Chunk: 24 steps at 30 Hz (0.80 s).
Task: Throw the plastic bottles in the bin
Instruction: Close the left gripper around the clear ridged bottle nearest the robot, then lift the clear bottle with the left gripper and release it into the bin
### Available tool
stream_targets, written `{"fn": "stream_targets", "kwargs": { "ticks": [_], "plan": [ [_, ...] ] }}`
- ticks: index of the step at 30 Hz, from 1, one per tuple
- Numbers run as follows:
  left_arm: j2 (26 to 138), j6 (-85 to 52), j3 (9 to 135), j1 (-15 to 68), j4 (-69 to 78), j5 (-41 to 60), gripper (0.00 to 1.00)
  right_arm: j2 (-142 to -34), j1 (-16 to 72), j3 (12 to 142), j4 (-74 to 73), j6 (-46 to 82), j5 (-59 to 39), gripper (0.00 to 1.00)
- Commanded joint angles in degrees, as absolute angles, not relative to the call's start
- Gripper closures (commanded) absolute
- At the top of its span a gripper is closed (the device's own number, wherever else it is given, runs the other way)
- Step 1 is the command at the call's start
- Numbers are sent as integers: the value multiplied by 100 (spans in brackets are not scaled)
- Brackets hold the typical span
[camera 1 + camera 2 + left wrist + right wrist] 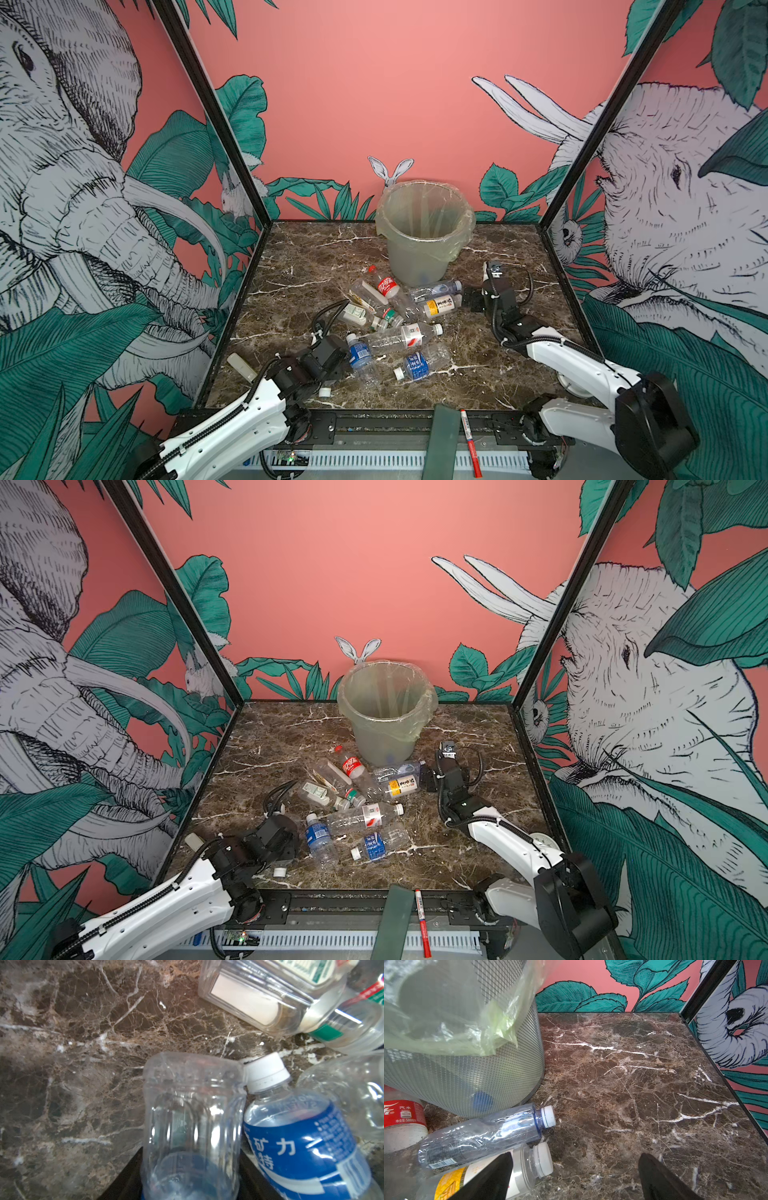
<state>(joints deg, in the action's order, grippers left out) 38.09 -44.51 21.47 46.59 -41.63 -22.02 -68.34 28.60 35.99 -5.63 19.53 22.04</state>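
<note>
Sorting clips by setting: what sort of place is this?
Probably a staged robot test booth, not a home: printed jungle-mural walls, a black frame post, marble-look tabletop.

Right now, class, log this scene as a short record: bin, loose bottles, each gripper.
bin: round grey wire-mesh bin, greenish bag liner, upright at the back
bottles: small clear plastic bottles heaped on the brown marble table in front of it
left gripper: jaws against both sides of a crushed clear blue-labelled bottle
right gripper: open, at the cap end of a yellow-labelled clear bottle
</note>
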Motion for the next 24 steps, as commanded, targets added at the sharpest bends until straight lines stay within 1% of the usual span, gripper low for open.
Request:
{"fn": "stream_targets", "kwargs": {
  "ticks": [1, 6, 10, 16, 20, 24],
  "plan": [
    [3712, -4118, 2392, 4677, -4179, -2425, 51, -6922, 2838, 3763, -555, 1979, 2243, 4],
    [3373, -3611, 2460, 4676, -4011, -2399, 52, -6934, 2834, 3771, -543, 1986, 2241, 4],
    [2851, -3182, 2482, 4678, -3875, -2284, 56, -6994, 2843, 3797, -504, 1992, 2281, 4],
    [2327, -2519, 2494, 4676, -3270, -1561, 57, -7027, 2837, 3789, -536, 2012, 2310, 4],
    [2441, -2133, 2786, 4677, -2962, -1326, 57, -7075, 2835, 3829, -504, 2004, 2276, 3],
    [3010, -1858, 3291, 4682, -2592, -1213, 57, -7088, 2839, 3853, -475, 2003, 2272, 3]
  ]
}}
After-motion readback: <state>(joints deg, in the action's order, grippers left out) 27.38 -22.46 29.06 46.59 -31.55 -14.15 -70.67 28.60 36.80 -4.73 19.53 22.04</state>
